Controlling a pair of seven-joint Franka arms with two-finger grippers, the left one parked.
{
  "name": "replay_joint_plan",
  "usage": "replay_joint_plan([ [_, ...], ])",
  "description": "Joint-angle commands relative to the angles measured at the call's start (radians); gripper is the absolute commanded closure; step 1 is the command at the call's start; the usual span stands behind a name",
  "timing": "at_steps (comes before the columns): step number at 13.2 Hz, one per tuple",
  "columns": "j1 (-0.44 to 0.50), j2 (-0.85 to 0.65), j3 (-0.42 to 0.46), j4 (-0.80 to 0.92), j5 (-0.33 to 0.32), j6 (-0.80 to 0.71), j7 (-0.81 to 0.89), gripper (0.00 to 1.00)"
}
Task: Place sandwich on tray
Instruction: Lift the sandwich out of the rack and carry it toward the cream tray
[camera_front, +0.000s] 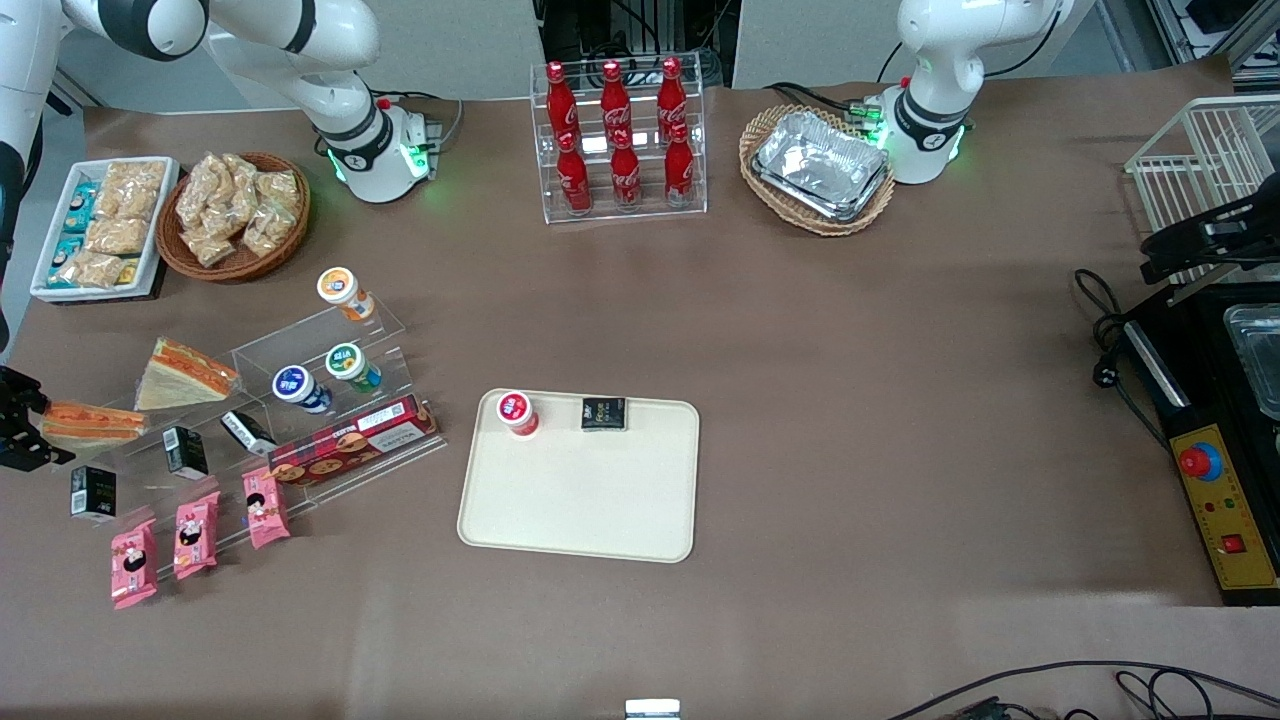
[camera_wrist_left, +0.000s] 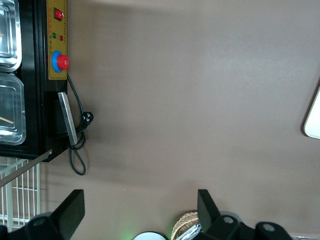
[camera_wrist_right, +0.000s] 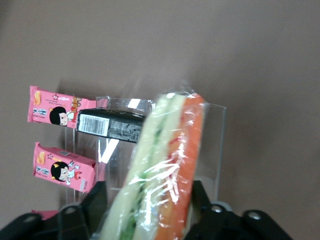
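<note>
Two wrapped wedges sit at the working arm's end of the surface (camera_front: 800, 330): one rests on the clear display stand (camera_front: 300, 400), while the sandwich (camera_front: 90, 422) is between the claw's (camera_wrist_right: 150, 210) closing fingers above the stand. Well apart lies the tray (camera_front: 580, 500), carrying a red-lidded cup (camera_front: 517, 411) and a black packet (camera_front: 604, 413).

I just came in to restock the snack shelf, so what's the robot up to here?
The right arm's gripper is closing on a wrapped sandwich at the working arm's end of the table, by the clear acrylic display stand. A second wrapped sandwich sits on that stand. The cream tray, mid-table, already holds a red-lidded cup and a small black packet; the sandwich is not yet on it.
</note>
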Motion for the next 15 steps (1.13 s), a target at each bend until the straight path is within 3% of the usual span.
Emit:
replay_joint_plan([
  [1, 0.005, 0.007, -0.007, -0.007, 0.020, 0.021, -0.038, 0.31],
  [2, 0.003, 0.007, -0.007, -0.004, 0.018, 0.022, -0.039, 0.38],
  [4, 0.003, 0.004, -0.008, 0.004, 0.018, 0.019, -0.041, 0.40],
  [6, 0.005, 0.000, -0.008, 0.016, 0.017, 0.015, -0.051, 0.49],
  [8, 0.005, -0.003, -0.010, 0.043, 0.014, 0.002, -0.056, 0.49],
  [10, 0.003, -0.008, -0.011, 0.082, -0.040, -0.024, -0.061, 0.50],
  [15, 0.035, -0.025, -0.004, 0.235, -0.040, -0.255, -0.051, 0.49],
])
